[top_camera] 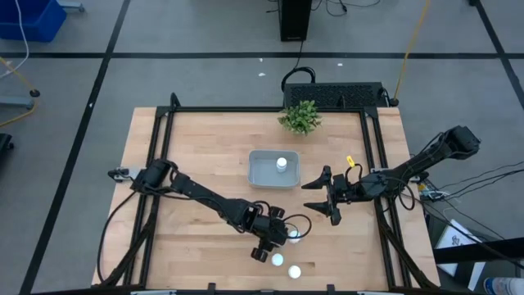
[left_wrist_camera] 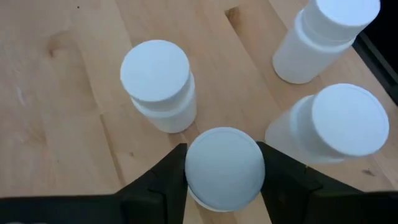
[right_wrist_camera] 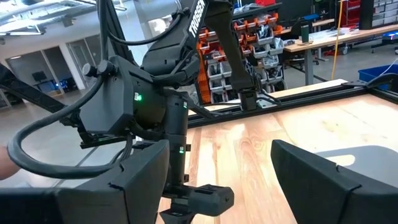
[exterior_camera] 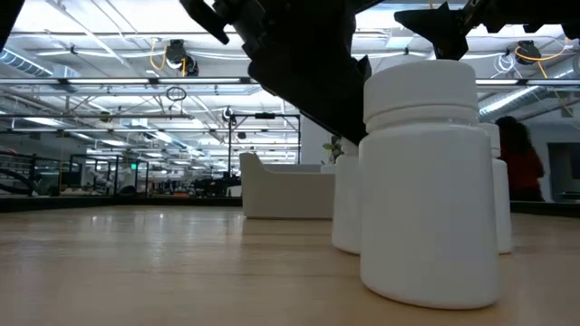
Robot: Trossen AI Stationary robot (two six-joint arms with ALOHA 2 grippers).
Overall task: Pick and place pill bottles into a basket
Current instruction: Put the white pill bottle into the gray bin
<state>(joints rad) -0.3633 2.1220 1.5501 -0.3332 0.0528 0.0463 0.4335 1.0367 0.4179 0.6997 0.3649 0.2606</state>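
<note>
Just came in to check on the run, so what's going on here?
The left tool is down at the table's near edge, its fingers either side of one pill bottle, with three more standing close by. One bottle already sits in the basket. The right tool hangs open beside the basket.

Looking straight down from overhead on the whole surface [top_camera: 213,139]; level from surface height, close behind bottles [exterior_camera: 430,181]; wrist views close, forward.
</note>
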